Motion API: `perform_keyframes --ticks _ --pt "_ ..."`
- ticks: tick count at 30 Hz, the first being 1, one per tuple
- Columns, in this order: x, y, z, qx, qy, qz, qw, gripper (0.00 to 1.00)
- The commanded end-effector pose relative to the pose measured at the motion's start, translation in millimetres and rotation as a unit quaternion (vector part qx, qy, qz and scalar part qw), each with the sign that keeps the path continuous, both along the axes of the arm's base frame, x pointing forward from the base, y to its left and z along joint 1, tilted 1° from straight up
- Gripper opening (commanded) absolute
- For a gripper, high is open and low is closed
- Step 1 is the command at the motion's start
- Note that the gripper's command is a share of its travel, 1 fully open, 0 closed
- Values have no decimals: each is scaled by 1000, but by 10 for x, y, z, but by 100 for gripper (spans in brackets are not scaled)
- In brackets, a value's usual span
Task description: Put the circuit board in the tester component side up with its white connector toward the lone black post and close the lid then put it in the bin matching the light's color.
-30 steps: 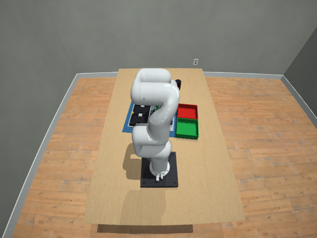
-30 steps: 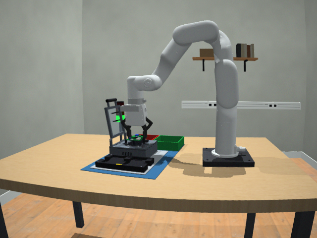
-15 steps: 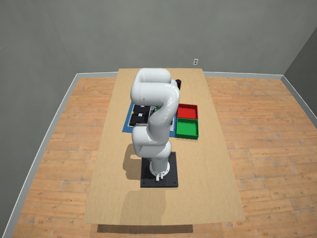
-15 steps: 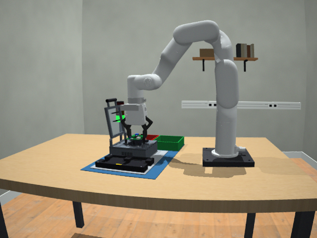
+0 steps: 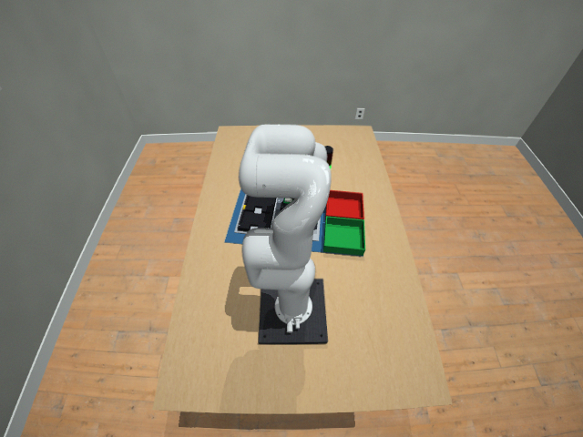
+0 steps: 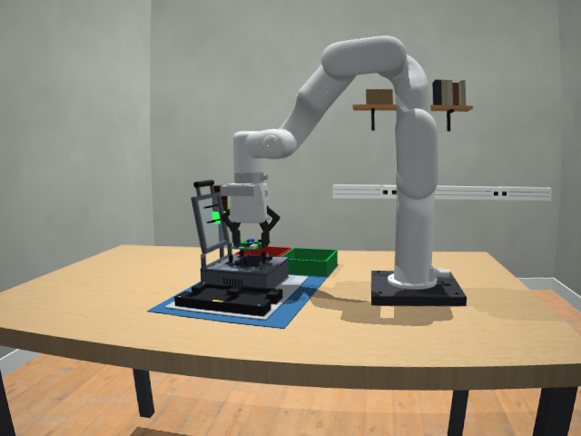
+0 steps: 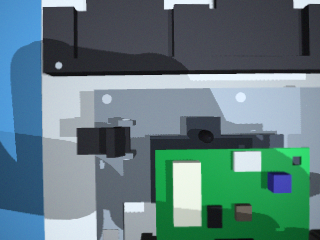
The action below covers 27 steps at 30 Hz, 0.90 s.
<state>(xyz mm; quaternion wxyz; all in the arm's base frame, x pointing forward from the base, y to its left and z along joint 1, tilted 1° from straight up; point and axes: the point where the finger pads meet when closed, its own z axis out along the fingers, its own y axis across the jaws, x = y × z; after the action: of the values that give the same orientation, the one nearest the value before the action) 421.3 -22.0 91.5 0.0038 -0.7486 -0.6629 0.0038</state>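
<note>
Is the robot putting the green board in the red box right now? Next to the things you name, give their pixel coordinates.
No, the gripper (image 6: 251, 242) has the green board (image 6: 248, 244) (image 7: 232, 195) above the grey tester (image 6: 243, 272), off to one side of the red box (image 5: 344, 217).

Landmark: the table (image 5: 367, 339) (image 6: 375, 340), pale wood top, dark legs
Walls: plain grey, meeting in corners; a pale baseboard (image 5: 447, 138) runs along the foot of the one past the table's far end in the top view
Floor: orange-brown wooden planks, around and beneath the table
Outlet: a white one (image 5: 359, 114), low on the wall beyond the table
Shelf: wooden (image 6: 451, 108), on black brackets, higher than the table, bearing a brown box (image 6: 379, 96) and upright books (image 6: 448, 92)
Strip: white, with black sockets (image 6: 530, 193), on the wall between shelf and table heights
Light: soft-edged brown shadows across the table
</note>
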Motion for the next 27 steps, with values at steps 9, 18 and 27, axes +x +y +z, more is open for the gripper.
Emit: perform_keyframes --ticks 9,18,27 --pt "15 -5 411 0 -2 0 1000 79" --pt "17 -7 634 0 -2 0 1000 79" --pt "17 -8 651 0 -2 0 1000 79"
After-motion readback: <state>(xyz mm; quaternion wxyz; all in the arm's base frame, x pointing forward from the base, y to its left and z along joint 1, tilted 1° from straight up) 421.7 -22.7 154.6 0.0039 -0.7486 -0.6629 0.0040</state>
